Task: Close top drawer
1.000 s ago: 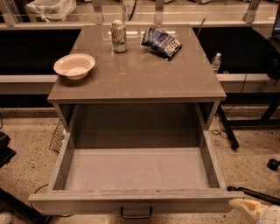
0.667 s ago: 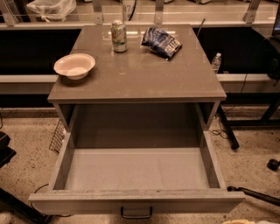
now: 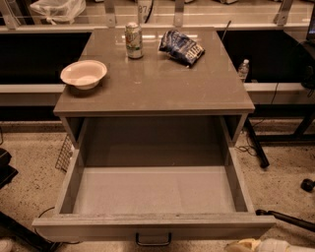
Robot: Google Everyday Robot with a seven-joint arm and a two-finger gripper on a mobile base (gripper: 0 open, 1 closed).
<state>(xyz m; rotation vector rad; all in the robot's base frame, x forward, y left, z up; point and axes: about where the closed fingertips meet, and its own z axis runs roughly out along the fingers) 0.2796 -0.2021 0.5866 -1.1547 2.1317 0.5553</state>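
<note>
One wide grey-brown top drawer [image 3: 152, 194] stays fully open, unpushed; the pale end effector [image 3: 261, 244] reappears by its front-right corner, grip state unclear.

On the desk [image 3: 197, 91]: pale bowl [image 3: 83, 74] at left; drink can [image 3: 133, 40] upright at the back; dark snack bag [image 3: 181, 47] just right of it, apart; water bottle [image 3: 243, 70] beyond the desk's right edge; plastic bag [image 3: 56, 9] top left; gripper [image 3: 256, 244] at bottom-right edge, over speckled floor [image 3: 280, 182].
</note>
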